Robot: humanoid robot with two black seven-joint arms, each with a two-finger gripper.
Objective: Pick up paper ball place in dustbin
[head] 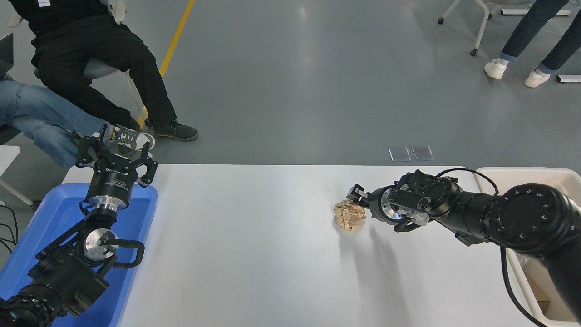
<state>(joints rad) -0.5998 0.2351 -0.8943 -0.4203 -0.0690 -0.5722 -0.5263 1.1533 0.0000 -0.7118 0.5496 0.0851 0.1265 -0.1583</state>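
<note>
The paper ball [348, 215], a tan crumpled wad, lies on the white table [245, 245] right of the middle. My right gripper [359, 203] comes in low from the right and sits at the ball's right side, open, with one finger [355, 191] just behind the ball; the other finger is mostly hidden. The dustbin [540, 172], cream-beige, stands off the table's right end, partly hidden by my right arm. My left gripper [116, 156] is parked open at the lower left.
A blue tray [50, 213] lies under the left arm at the table's left end. Two seated people are at the far left beyond the table. Another person's legs and a chair stand on the floor at the top right.
</note>
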